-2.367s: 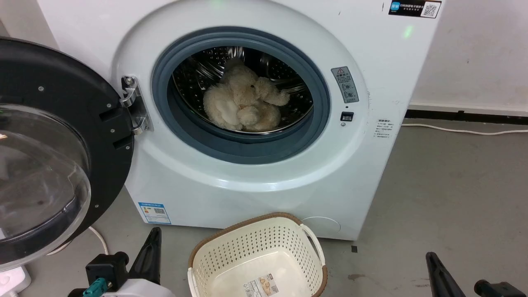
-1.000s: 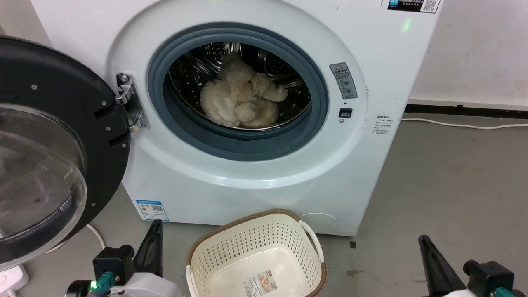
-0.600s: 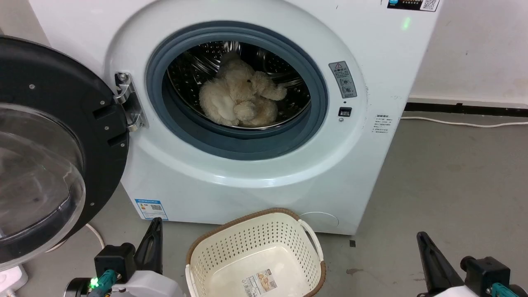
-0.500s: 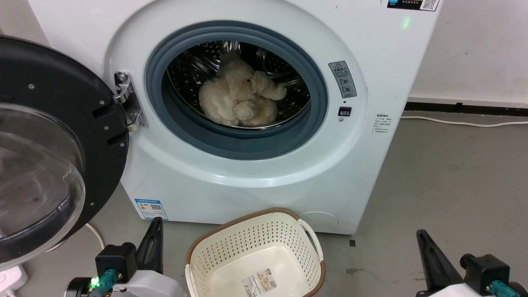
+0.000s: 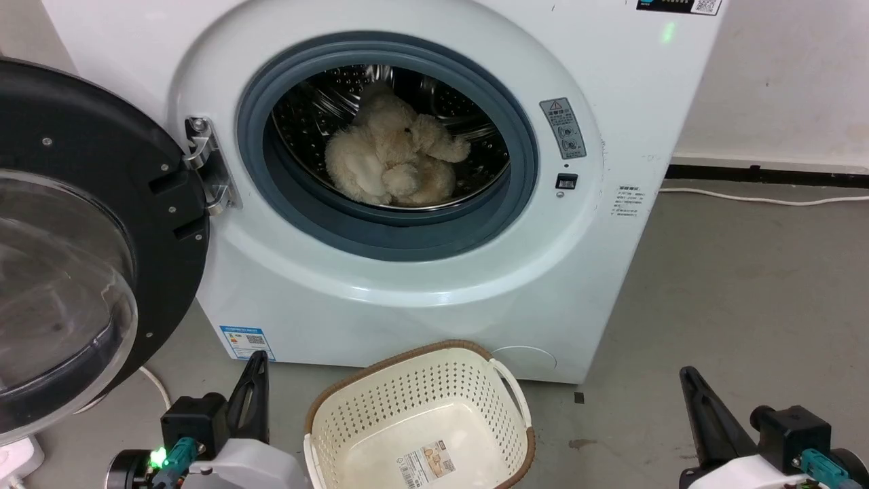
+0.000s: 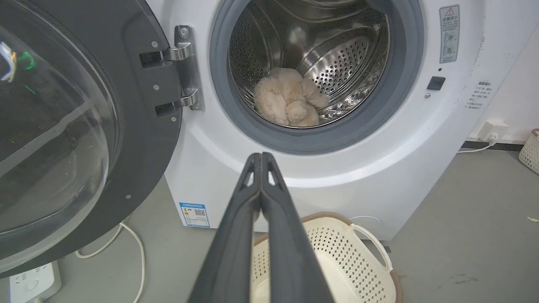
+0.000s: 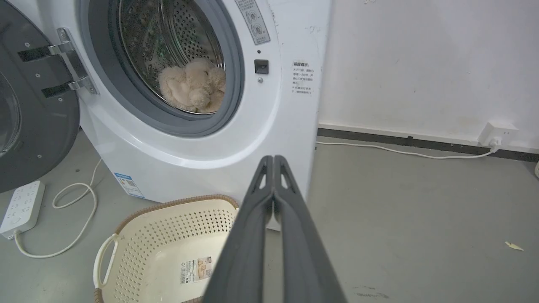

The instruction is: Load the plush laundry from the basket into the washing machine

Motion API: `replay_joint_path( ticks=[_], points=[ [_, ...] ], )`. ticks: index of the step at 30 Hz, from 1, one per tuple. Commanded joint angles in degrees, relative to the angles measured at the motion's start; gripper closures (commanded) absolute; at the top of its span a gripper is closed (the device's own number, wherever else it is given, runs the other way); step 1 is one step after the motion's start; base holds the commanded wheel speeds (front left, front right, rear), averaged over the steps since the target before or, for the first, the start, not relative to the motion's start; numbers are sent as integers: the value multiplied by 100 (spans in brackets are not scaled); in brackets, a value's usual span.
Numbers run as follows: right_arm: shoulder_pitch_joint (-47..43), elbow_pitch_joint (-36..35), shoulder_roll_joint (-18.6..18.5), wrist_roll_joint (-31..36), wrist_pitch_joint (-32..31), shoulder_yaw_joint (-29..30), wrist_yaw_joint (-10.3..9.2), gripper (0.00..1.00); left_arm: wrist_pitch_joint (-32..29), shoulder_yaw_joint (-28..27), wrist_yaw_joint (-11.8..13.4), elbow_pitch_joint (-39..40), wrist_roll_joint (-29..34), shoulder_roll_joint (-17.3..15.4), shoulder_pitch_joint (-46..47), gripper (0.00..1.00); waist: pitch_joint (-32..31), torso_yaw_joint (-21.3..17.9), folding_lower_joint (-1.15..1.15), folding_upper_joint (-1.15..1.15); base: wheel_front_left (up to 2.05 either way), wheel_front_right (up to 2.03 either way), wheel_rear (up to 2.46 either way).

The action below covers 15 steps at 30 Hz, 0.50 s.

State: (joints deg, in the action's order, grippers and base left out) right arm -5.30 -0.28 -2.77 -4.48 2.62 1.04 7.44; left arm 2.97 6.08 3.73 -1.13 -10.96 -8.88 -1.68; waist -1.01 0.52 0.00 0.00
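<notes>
The cream-beige plush bear [image 5: 394, 163] lies curled in the steel drum of the white washing machine [image 5: 421, 285]; it shows in the wrist views too, plush bear [image 6: 288, 103] and plush bear [image 7: 191, 86]. The machine's black-rimmed glass door [image 5: 75, 238] stands swung wide to the left. The cream perforated basket [image 5: 414, 401] sits on the floor before the washer, holding nothing but its label sticker. My left gripper [image 5: 256, 363] is low at the basket's left, shut and empty, tips together [image 6: 261, 156]. My right gripper [image 5: 687, 377] is low at the right, also shut and empty [image 7: 273, 159].
A white power strip [image 7: 21, 206] with a looped cable [image 7: 71, 198] lies on the grey floor left of the washer, under the open door. Another cable [image 7: 404, 151] runs along the wall to a socket [image 7: 499, 132] at the right. Bare floor [image 5: 747, 285] stretches to the washer's right.
The head camera has drifted slightly, shifting the whole scene up and left. Both grippers have risen further into the head view's bottom. The bear, door and basket have not moved.
</notes>
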Motion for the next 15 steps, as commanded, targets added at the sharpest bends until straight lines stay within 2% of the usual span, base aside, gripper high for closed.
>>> replay_joint_path(
  ticks=[1,15],
  points=[
    [105,14,-7,55,-22,-20,3,100,-26,-65,-57,35,108,57,84,100,4,-2,0,0,0,0,0],
    [247,19,-8,186,-102,-48,4,100,-117,-247,-163,61,438,238,112,100,37,-19,0,0,0,0,0]
  ],
)
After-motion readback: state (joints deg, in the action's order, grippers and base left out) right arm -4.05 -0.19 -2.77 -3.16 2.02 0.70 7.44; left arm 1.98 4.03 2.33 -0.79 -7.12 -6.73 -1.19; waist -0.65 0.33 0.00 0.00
